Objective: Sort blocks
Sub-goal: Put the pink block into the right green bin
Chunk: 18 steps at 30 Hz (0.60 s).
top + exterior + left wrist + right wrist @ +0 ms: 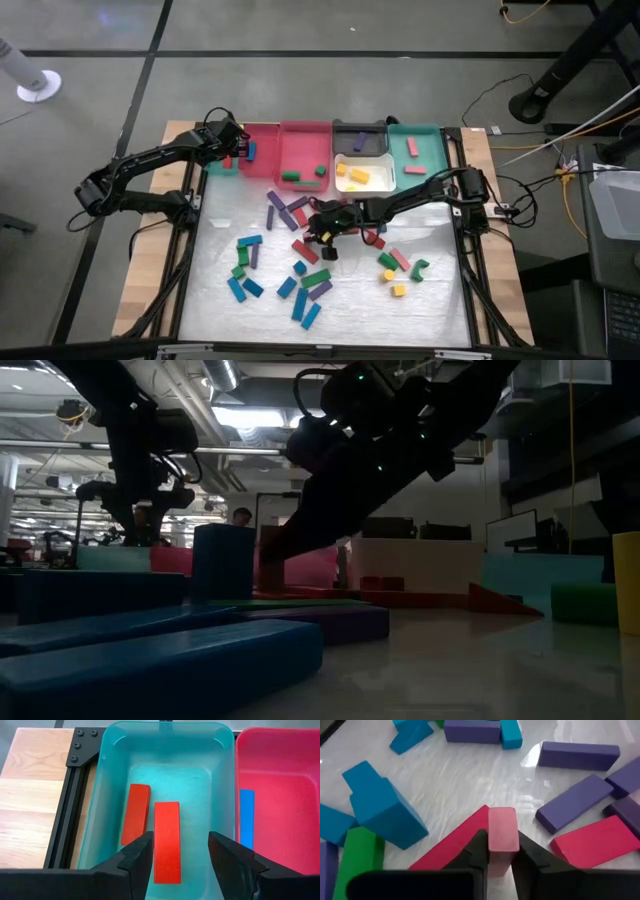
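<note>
Pink block (502, 836) sits clamped between my right jaws (500, 851), upright against a red bar (451, 844) lying on the table (440, 300). My left jaws (180, 851) hang released, holding nothing, over the teal tray at the back left corner (112, 785).

Containers, back edge of table:
- that teal tray: two red bars (167, 840) side by side, lengthwise.
- dark pink tray next to it (295, 800): one blue bar (246, 817) against the near wall.
- second pink tray (306, 155): three green blocks (308, 183).
- black tray (360, 139): one purple block (360, 144).
- white tray (385, 180): yellow blocks (356, 176).
- teal tray on the right (428, 150): two pink bars (412, 147).

Around my right jaws, mid-table: purple bars (577, 802) just beside, another red bar (592, 841) near, blue blocks (385, 810) and a green one (357, 860) on the other side. Loose blocks crowd close on every side of the grip. Further loose blue, green, purple, yellow pieces lie toward the front of the table (300, 295).
</note>
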Motion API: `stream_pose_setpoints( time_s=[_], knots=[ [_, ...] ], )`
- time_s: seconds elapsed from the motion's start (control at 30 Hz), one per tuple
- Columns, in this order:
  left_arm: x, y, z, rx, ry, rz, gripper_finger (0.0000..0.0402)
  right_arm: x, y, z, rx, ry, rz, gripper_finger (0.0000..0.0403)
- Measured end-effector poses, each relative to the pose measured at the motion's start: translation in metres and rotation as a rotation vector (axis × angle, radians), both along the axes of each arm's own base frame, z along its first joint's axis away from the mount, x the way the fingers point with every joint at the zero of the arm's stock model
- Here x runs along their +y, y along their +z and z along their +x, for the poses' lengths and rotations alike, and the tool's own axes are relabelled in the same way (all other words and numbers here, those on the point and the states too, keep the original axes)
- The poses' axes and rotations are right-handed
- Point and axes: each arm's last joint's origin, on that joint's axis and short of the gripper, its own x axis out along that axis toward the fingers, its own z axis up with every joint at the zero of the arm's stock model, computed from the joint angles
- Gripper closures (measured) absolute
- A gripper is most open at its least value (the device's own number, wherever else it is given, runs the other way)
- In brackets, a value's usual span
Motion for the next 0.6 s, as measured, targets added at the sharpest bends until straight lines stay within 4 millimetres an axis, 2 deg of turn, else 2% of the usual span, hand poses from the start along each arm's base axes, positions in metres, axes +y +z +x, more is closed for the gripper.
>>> stream_pose_setpoints(
  time_s=[0.17,0.33,0.47,0.6],
  knots=[
    [0.0,0.0,0.0,0.0,0.0,0.0,0.0224,-0.001,0.017,-0.002,-0.033,-0.029,0.042,0.035],
    [0.0,0.0,0.0,-0.007,-0.004,-0.006,0.0224,-0.009,0.05,-0.008,-0.115,-0.046,0.047,0.035],
    [-0.001,0.0,0.001,-0.026,-0.017,-0.026,0.0224,-0.026,0.082,-0.017,-0.182,-0.091,0.045,0.0344],
    [-0.001,-0.001,0.002,-0.044,-0.028,-0.042,0.0224,-0.047,0.112,-0.035,-0.194,-0.148,0.039,0.0345]
  ],
)
